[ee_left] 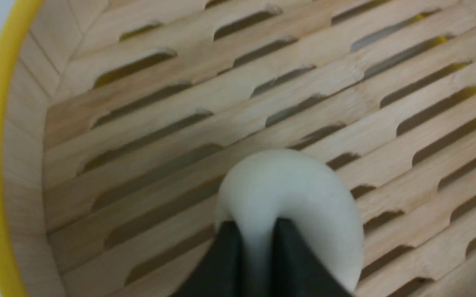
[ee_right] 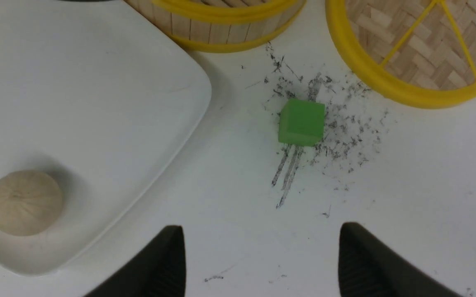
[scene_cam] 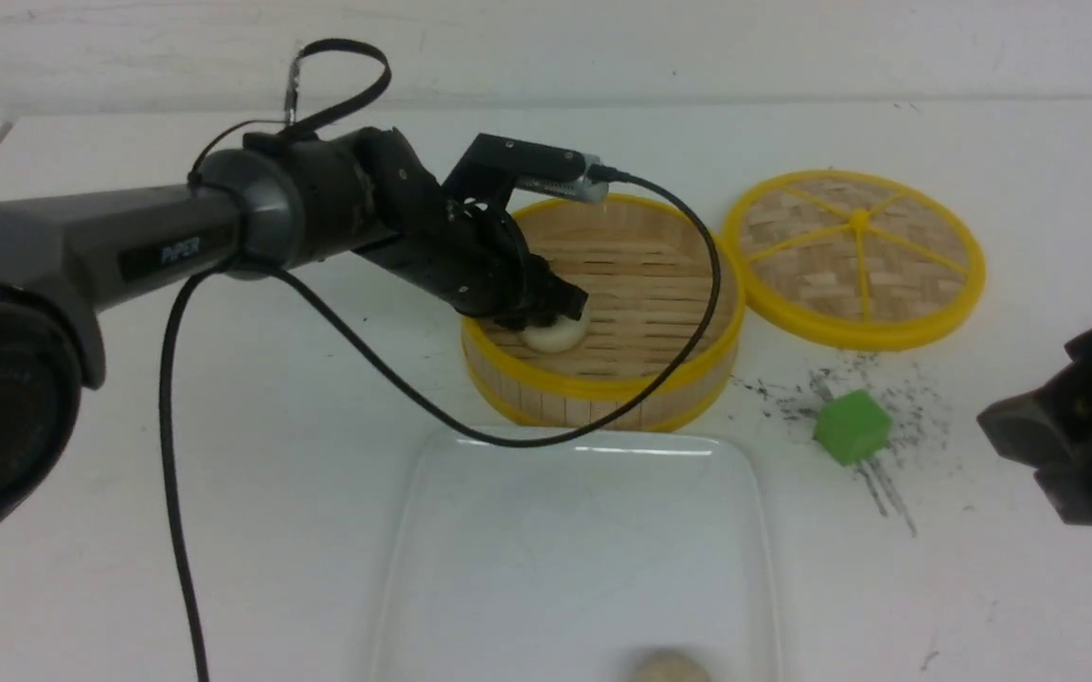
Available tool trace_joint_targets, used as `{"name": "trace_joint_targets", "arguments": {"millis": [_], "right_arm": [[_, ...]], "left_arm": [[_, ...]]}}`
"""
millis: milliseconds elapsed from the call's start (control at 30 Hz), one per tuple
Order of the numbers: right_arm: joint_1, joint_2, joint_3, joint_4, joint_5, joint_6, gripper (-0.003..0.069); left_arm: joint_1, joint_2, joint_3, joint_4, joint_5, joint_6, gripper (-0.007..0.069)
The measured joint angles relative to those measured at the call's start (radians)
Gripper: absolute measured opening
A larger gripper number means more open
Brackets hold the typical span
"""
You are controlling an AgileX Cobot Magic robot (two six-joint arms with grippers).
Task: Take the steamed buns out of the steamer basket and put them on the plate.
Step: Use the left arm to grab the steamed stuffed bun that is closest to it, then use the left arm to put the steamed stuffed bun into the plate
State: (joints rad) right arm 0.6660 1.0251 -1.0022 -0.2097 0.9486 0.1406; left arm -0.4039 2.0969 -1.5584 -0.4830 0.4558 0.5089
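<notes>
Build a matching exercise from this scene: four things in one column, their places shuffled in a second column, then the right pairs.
1. white bun
2. tan bun
3. green cube
4. woven lid

A. on the table, among dark scuff marks
B. inside the steamer basket
C. lying flat on the table, right of the steamer basket
D. on the plate

Pairs: 1-B, 2-D, 3-A, 4-C

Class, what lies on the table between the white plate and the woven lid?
A green cube, amid dark scuff marks; the right wrist view shows it.
</notes>
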Motion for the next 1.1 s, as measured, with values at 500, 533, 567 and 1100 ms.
{"name": "trace_joint_targets", "arguments": {"millis": [500,533,567,1100], "right_arm": [[0.0,0.0,0.0,0.003,-0.023,-0.008,0.0411],[0.0,0.0,0.0,0.003,-0.023,-0.008,0.0411],[0.0,0.0,0.0,0.003,-0.023,-0.008,0.0411],[0.0,0.0,0.0,0.003,-0.069,-0.008,0.0411]], "left_arm": [[0.0,-0.321,-0.132,0.1,0.271,0.008,0.003],[0.0,-0.351,-0.134,0.112,0.29,-0.006,0.003],[0.0,-0.4,-0.138,0.129,0.331,-0.038,0.003],[-0.117,-0.507,0.065,0.168,0.773,-0.293,0.003]]}}
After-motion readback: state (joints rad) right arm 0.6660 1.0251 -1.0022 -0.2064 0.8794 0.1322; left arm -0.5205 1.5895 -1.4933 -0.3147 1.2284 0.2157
